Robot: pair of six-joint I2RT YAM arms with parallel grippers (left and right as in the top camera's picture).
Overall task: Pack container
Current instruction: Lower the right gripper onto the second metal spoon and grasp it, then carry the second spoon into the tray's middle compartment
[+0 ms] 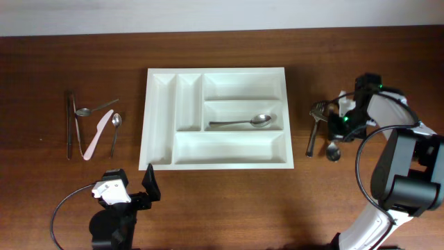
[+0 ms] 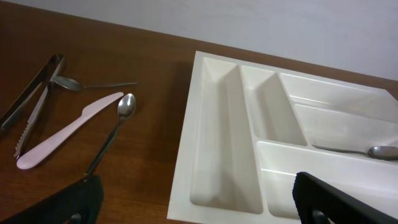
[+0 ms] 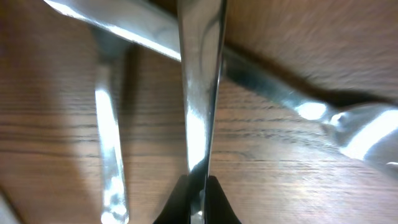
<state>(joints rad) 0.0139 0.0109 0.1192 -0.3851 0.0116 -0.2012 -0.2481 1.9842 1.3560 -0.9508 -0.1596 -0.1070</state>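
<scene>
Table [image 1: 222, 208]: dark brown wood with a fine straight grain and a low sheen.

Container [image 1: 236, 149]: a large white rectangular moulded-plastic cutlery tray, smooth, with rounded inner corners. It sits flat at the middle of the table. Two narrow upright compartments are on its left and three long horizontal ones on its right. The middle long compartment holds one polished steel spoon [image 1: 244, 122], lying level with its bowl to the right.

Left of the tray, well apart from it:
- A pair of long steel tongs with serrated tips [image 2: 31, 93], farthest left.
- A small steel spoon [image 2: 93, 84], its bowl touching the tongs.
- A pale pink plastic knife with a rounded blade [image 2: 68, 130].
- A slim dark-handled steel spoon [image 2: 115, 130], just beside the knife.

Right of the tray: a loose heap of steel cutlery [image 1: 316, 128]. The pieces overlap and some of their kinds are hard to tell. One spoon bowl [image 1: 333, 151] shows at the near end.

Left gripper [image 2: 198, 186]: black, at the near left edge of the table. Its jaws are spread wide, and only the tips show at the bottom of the wrist view.

Right gripper [image 3: 196, 198]: over the heap, with its dark fingertips [image 3: 217, 208] pressed together on a thin steel utensil [image 3: 199, 93]. The utensil is seen edge-on and runs out of frame, so its type cannot be told. The neighbouring pieces are blurred glare.
</scene>
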